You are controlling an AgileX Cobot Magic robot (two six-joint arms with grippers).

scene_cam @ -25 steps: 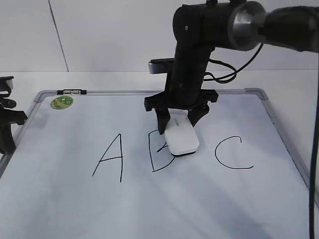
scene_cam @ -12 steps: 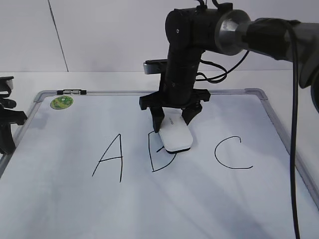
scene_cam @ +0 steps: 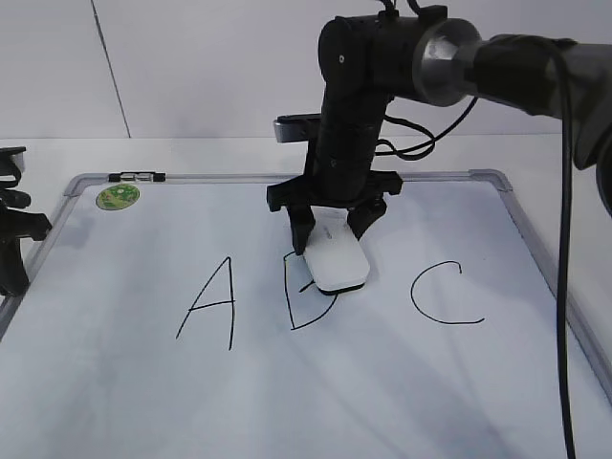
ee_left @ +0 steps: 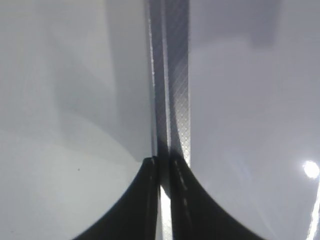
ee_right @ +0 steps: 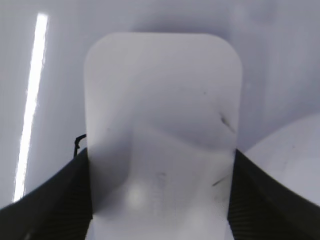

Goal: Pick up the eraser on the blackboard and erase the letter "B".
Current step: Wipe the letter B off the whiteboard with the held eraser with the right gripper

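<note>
While clamped by the right gripper (scene_cam: 329, 228), eraser (scene_cam: 335, 265) over the B (scene_cam: 308, 298), between A (scene_cam: 210, 302) and C (scene_cam: 444, 294); left gripper (ee_left: 164, 165) together.

My right gripper (scene_cam: 328, 229) sets the eraser (scene_cam: 334, 264) on the blackboard (scene_cam: 115, 382), over the letter "B" (scene_cam: 304, 304)'s 1 o'clock part; "A" (scene_cam: 212, 301) at 9, "C" (scene_cam: 443, 295) at 3.

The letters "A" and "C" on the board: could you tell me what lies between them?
In the exterior view, the letter "B", with the eraser held on its upper part by the right gripper.
</note>
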